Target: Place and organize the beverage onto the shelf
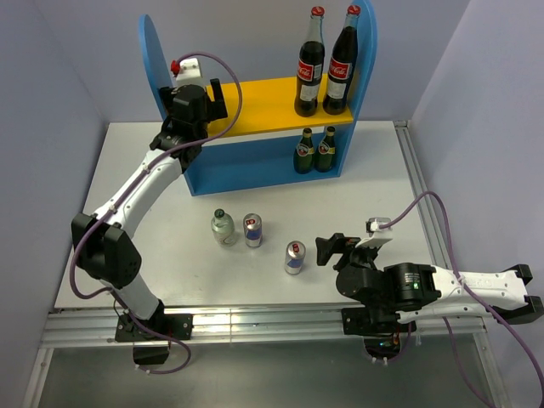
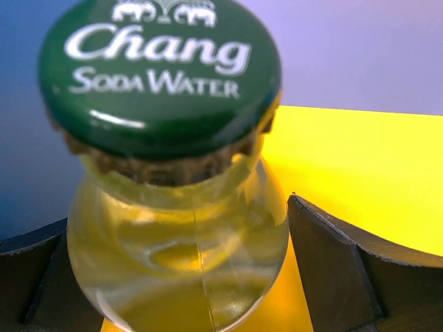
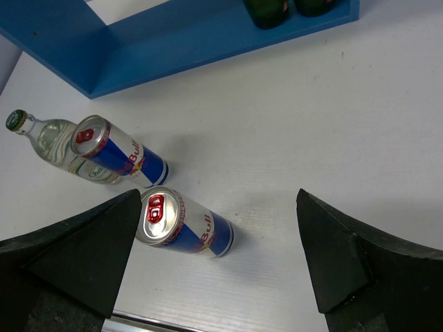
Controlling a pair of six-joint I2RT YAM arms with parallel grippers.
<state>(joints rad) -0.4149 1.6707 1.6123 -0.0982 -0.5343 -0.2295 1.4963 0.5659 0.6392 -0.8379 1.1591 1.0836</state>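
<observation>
The blue shelf has a yellow upper board. Two cola bottles stand at the board's right end. My left gripper is over the board's left end, open around a clear green-capped bottle marked "Chang Soda Water"; the top view hides this bottle. A second clear green-capped bottle and two blue-silver cans stand on the table. My right gripper is open and empty, just right of the nearer can.
Two dark green bottles stand at the right end of the shelf's lower level. The shelf's blue base shows at the top of the right wrist view. A metal rail runs along the table's near edge.
</observation>
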